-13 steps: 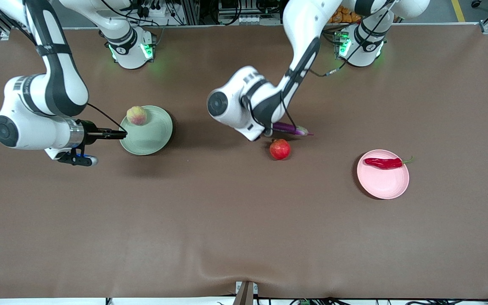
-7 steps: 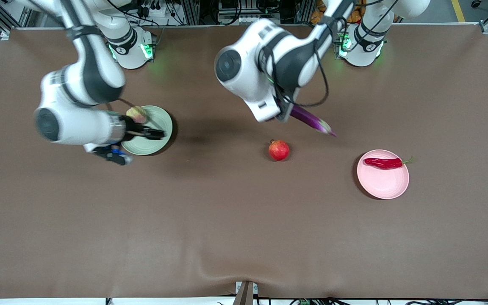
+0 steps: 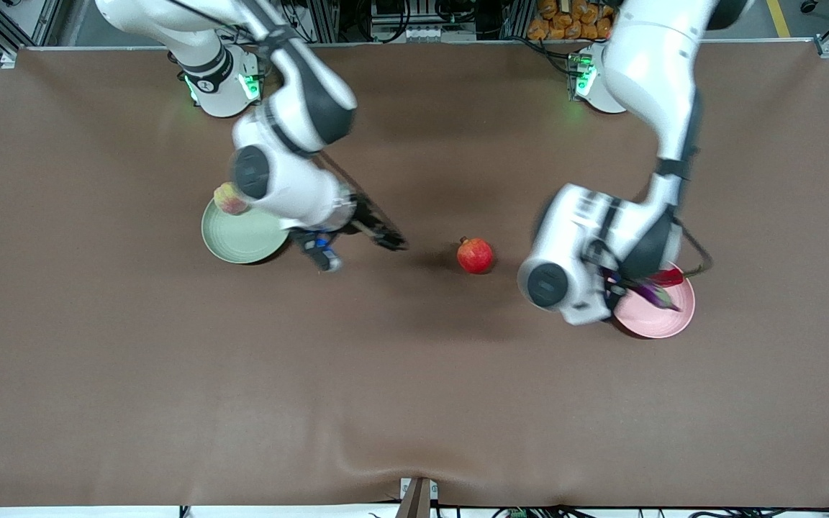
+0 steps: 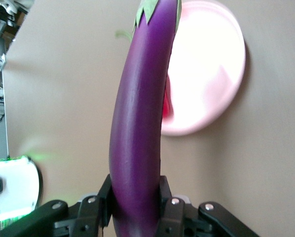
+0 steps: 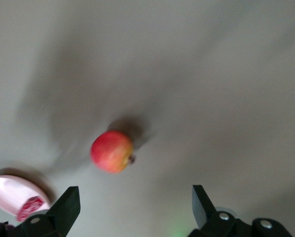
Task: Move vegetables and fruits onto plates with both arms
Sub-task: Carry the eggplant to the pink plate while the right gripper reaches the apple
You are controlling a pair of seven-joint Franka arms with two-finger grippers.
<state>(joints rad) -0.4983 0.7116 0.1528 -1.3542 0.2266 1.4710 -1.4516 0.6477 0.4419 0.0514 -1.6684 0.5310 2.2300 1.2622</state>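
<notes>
My left gripper is shut on the long purple eggplant and holds it over the pale pink plate. The red chili pepper lies on that plate, mostly hidden by the eggplant and the arm. My right gripper is open and empty over the table between the pale green plate and the deep-red fruit. The peach rests at the green plate's rim, partly covered by the right arm.
The brown tabletop stretches bare toward the front camera. Both green-lit arm bases stand along the table's edge farthest from the front camera. The right wrist view also shows the pink plate with the chili.
The left arm lifted the eggplant from the table's middle and swung it over the pink plate. The right arm moved from beside the green plate toward the deep-red fruit, still open.
</notes>
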